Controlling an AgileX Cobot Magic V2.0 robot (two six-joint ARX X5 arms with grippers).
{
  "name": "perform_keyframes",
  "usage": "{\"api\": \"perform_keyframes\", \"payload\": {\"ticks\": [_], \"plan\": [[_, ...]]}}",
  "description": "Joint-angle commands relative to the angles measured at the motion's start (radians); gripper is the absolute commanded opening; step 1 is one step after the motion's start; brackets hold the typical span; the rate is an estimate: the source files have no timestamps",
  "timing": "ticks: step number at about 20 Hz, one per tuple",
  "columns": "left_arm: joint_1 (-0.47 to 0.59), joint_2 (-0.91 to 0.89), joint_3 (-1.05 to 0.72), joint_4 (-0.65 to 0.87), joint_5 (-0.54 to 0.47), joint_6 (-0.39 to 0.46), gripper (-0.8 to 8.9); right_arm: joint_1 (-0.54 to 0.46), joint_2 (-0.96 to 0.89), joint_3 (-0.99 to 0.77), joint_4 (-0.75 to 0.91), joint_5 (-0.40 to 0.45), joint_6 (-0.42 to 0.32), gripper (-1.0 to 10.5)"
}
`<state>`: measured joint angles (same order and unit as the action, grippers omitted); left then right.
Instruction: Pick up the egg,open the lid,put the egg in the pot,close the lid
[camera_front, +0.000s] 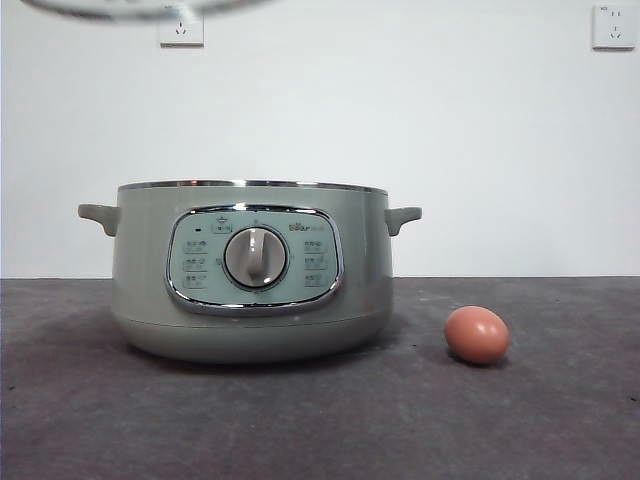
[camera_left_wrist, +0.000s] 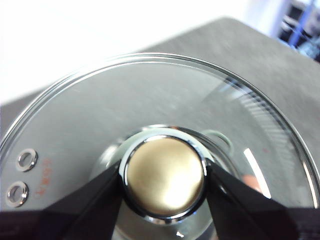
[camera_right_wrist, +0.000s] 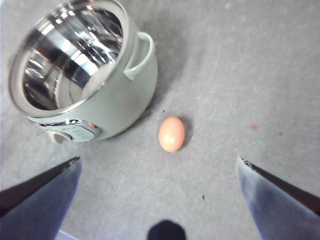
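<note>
step: lid's off, egg not picked. You're at the egg pickup; drop-in and re-lidding follow, as I read it.

left gripper (camera_left_wrist: 164, 181): pinched on the knob (camera_left_wrist: 165, 179) of the lid (camera_left_wrist: 90, 125), one jaw on each side. The knob looks gold and shiny in the left wrist view. Through the glass you see table and the pot's handle, blurred.

lid: held up in the air. In the front view only a blurred arc of its rim (camera_front: 140, 8) shows at the top edge, above the pot and well clear of it.

right gripper (camera_right_wrist: 157, 165): jaws spread wide, holding nothing, touching nothing. It hovers above the table (camera_right_wrist: 240, 75), looking down at egg and pot.

egg (camera_front: 477, 334): lying on its side on the table, just beside the pot (camera_front: 250, 270) on the side-handle side, not touching it. In the right wrist view the egg (camera_right_wrist: 172, 134) lies between the jaws' line of sight, near centre.

pot: uncovered, steel bowl (camera_right_wrist: 65, 55) looks empty.

next move: bring the right gripper straight down over the egg, straddle it, close gently. It's smooth and round, so it'll likely roll or slip if you nudge it off-centre.

risk: keep the left gripper high so the lid stays out of the right arm's path to the pot.
</note>
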<state>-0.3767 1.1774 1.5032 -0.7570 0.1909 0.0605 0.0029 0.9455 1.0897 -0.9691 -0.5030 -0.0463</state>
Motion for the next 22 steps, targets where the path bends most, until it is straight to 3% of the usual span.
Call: {"api": "perform_keyframes", "payload": {"ticks": [1,4,8,15,20,22], "plan": [[0.032,-0.103,0.006,-0.017,-0.034,-0.013,-0.08,0.042,0.067,0.002,0.044,-0.006,-0.010,6.6],[0.049,-0.211,0.006,-0.113,-0.083,-0.015,-0.08,0.131,0.172,0.002,0.098,0.025,-0.010,6.6],[0.049,-0.313,0.006,-0.227,-0.088,-0.025,-0.08,0.240,0.310,0.002,0.167,0.167,0.000,6.6],[0.049,-0.393,0.006,-0.343,-0.087,-0.031,-0.08,0.419,0.562,0.002,0.326,0.343,0.071,6.6],[0.049,-0.393,0.006,-0.371,-0.087,-0.026,-0.08,0.455,0.692,0.002,0.355,0.456,0.073,6.6],[0.049,-0.393,0.006,-0.372,-0.087,-0.026,-0.08,0.455,0.723,0.002,0.372,0.478,0.074,5.9]]}}
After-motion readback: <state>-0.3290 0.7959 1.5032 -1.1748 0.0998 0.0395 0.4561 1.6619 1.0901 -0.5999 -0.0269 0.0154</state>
